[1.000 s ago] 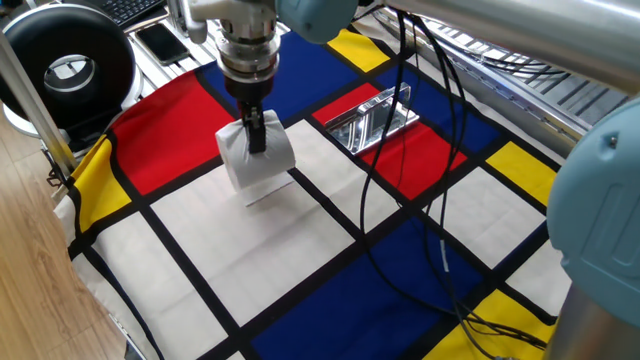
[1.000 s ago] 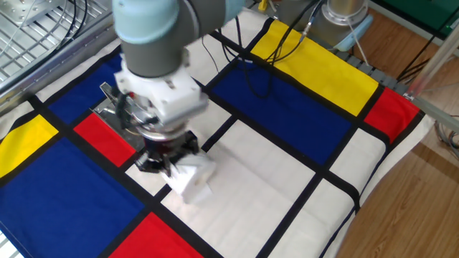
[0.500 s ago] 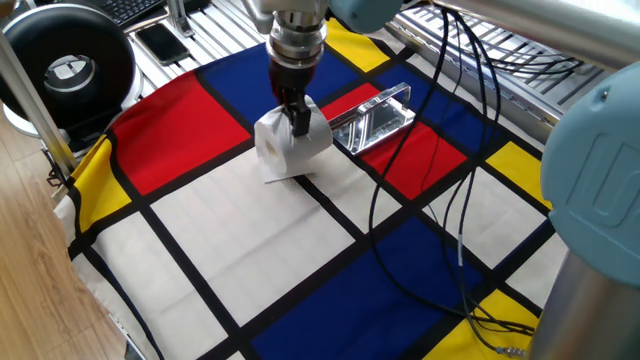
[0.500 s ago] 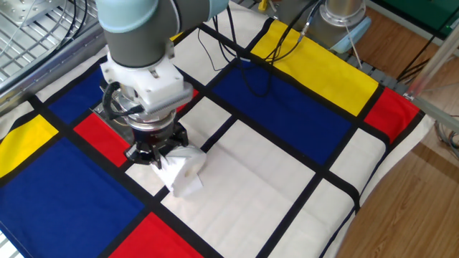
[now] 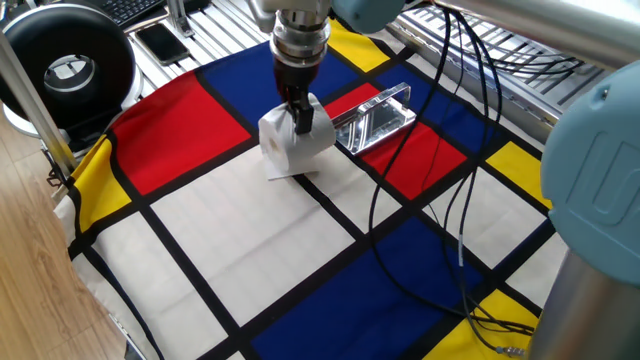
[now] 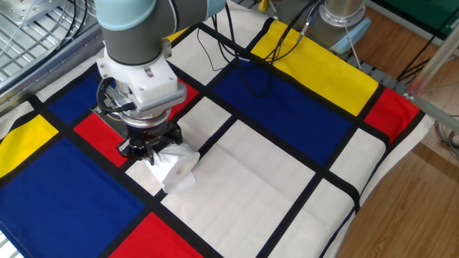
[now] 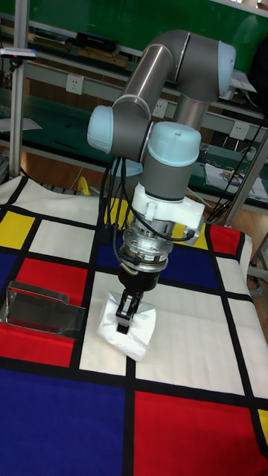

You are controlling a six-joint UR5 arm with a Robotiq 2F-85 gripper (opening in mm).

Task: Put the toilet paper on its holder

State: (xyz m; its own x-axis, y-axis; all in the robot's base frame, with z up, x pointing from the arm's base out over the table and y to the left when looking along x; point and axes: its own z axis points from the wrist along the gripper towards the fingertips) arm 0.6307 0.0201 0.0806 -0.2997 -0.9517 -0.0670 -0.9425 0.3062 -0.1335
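The toilet paper [image 5: 285,147] [image 6: 177,169] [image 7: 132,331] is a white soft roll, held just above the colour-block cloth. My gripper [image 5: 301,117] [image 6: 152,153] [image 7: 125,313] is shut on it from above, fingers pinching its top. The holder [image 5: 375,121] [image 7: 41,312], a shiny chrome plate with a bent bar, lies on the cloth close beside the roll; in the tall fixed view it sits to the roll's left. In the other fixed view the arm hides the holder almost wholly.
Black cables [image 5: 450,200] hang from the arm across the cloth. A black round device [image 5: 70,65] and a phone [image 5: 163,42] lie beyond the cloth's far corner. The table edge [image 6: 387,193] drops to wooden floor.
The gripper has carried the roll across the cloth toward the holder; over the last half second it only crept slightly closer.
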